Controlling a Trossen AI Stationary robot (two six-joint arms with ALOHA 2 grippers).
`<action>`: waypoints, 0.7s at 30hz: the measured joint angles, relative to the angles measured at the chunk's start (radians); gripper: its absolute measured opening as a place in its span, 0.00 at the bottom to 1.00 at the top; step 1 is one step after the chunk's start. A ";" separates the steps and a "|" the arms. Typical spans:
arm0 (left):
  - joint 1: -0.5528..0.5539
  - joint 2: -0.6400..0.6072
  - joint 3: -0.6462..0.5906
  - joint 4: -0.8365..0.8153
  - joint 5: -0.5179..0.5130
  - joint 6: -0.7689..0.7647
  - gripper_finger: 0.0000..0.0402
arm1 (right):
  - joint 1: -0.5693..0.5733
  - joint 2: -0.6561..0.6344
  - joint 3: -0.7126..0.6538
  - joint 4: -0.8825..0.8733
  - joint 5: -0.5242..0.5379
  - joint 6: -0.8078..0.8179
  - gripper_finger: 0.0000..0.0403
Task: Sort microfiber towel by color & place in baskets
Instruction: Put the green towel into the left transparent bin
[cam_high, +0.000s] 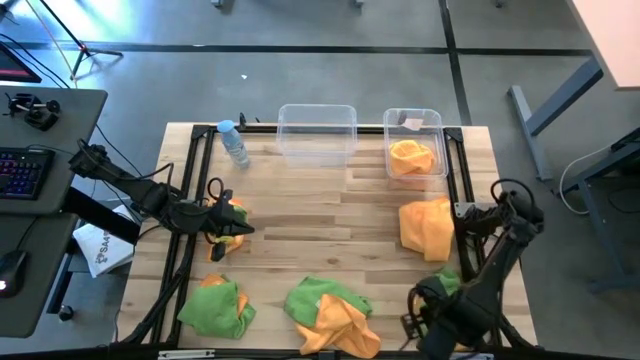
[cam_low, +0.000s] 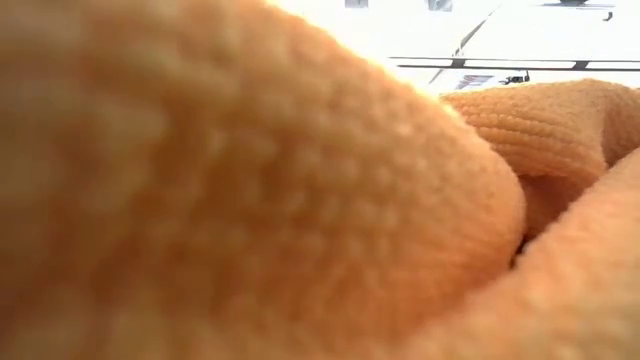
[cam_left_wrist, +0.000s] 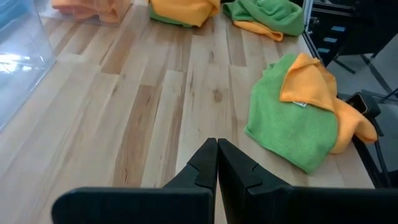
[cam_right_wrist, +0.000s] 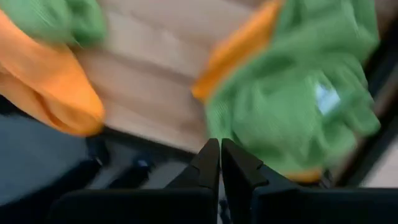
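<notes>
Sorting towels: both claws closed and empty

Hovering well above the table's left side, the left claw (cam_left_wrist: 217, 163) has its fingers pressed together with nothing between them; in the high view it (cam_high: 238, 228) sits near the left edge, about midway along it. Just beyond it, toward the near edge's middle, lies a green towel (cam_left_wrist: 289, 121) with an orange towel (cam_left_wrist: 311, 87) folded on top of it; a small white tag shows at the orange one's hem, too small to read.

The right claw (cam_right_wrist: 219, 163) is at the near right corner, fingers nearly touching and gripping nothing, with a green towel (cam_right_wrist: 298, 106) just past its tips at the table's edge.

A green-and-orange heap (cam_high: 330, 312) lies toward the near left corner. An orange towel (cam_high: 427, 226) lies near the right edge.

At the far edge stand the two baskets: the wider basket (cam_high: 317, 133) near the middle, and the narrower basket (cam_high: 414, 145) toward the far right corner, holding an orange towel (cam_high: 411, 158) and bearing a small white label, unreadable. A water bottle (cam_high: 234, 145) with a blue cap lies left of the wider basket.

Orange cloth (cam_low: 250, 200) fills the low view.
</notes>
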 joint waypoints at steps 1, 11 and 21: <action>0.000 0.000 0.000 0.004 0.000 0.000 0.00 | 0.007 0.000 0.000 -0.001 -0.038 0.003 0.06; 0.000 0.000 0.000 0.025 0.000 0.000 0.00 | 0.063 0.000 0.000 -0.078 -0.074 -0.139 0.32; 0.000 0.000 0.000 0.047 -0.001 -0.016 0.00 | 0.066 0.058 -0.001 -0.078 -0.100 -0.475 0.37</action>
